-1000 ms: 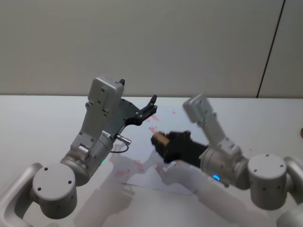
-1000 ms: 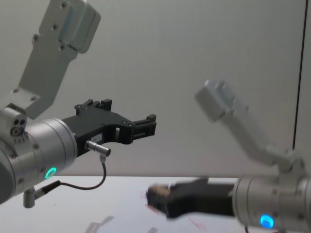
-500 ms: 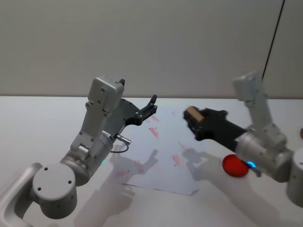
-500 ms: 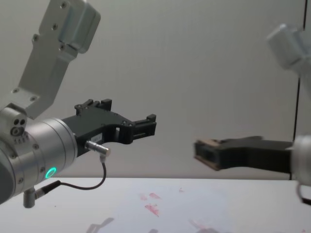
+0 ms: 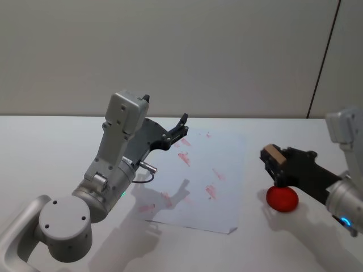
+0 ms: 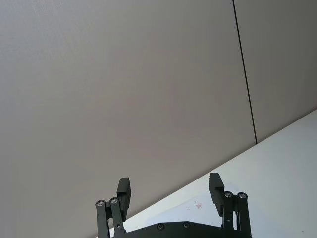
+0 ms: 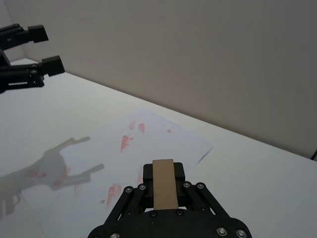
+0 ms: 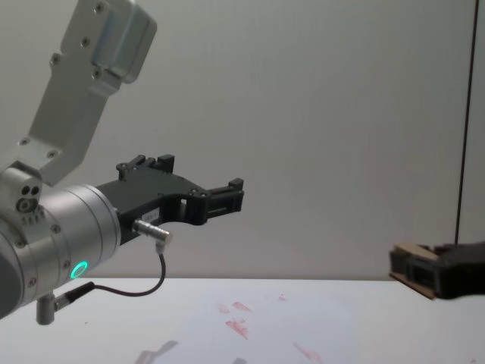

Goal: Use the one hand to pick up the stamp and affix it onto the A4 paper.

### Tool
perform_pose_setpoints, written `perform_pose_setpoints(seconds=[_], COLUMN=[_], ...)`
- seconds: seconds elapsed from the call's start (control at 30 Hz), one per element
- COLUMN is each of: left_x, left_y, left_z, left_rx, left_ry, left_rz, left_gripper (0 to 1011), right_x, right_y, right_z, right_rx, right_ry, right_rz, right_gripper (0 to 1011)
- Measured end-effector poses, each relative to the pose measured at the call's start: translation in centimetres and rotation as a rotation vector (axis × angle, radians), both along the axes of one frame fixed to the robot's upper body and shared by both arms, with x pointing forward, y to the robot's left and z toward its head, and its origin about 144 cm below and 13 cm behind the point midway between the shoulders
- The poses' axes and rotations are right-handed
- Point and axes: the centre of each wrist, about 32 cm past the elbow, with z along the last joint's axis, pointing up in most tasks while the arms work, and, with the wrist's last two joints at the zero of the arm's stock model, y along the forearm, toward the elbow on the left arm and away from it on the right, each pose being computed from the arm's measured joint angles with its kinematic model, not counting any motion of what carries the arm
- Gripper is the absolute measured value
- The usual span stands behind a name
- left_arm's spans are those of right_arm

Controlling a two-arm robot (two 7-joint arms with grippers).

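Right gripper point(image 5: 274, 160) clamps stamp point(image 7: 164, 184) above red pad point(image 5: 283, 199), beside A4 paper point(image 5: 227, 170)

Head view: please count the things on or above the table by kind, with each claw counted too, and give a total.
Claws: 2, the left claw open above the paper, the right claw shut on the stamp
Wooden stamp: 1
A4 paper: 1
Red round thing: 1
Total: 5

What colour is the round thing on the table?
Red. The round thing shows best in the head view, beside the A4 paper.
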Motion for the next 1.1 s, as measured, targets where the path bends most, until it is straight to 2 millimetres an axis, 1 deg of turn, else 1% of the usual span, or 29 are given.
perform_pose_setpoints(seconds=[0.23, 0.47, 0.7, 1.1], left_x=[0.0, 0.0, 0.0, 0.0], left_y=[0.0, 0.0, 0.0, 0.0], left_z=[0.0, 0.0, 0.0, 0.0], left_rx=[0.000, 0.000, 0.000, 0.000], left_ry=[0.000, 0.000, 0.000, 0.000], left_rz=[0.000, 0.000, 0.000, 0.000], left_gripper=[1003, 1003, 1003, 1003], right_x=[-1.6, -2.3, -2.4, -2.1], right_y=[-1.4, -2.0, -2.2, -2.1], right_z=[-0.6, -1.1, -1.5, -2.8], right_rx=[-0.040, -0.087, -0.122, -0.158], right_ry=[0.002, 0.004, 0.014, 0.068], right_rz=[-0.038, -0.068, -0.089, -0.110], right_gripper=[221, 221, 221, 220])
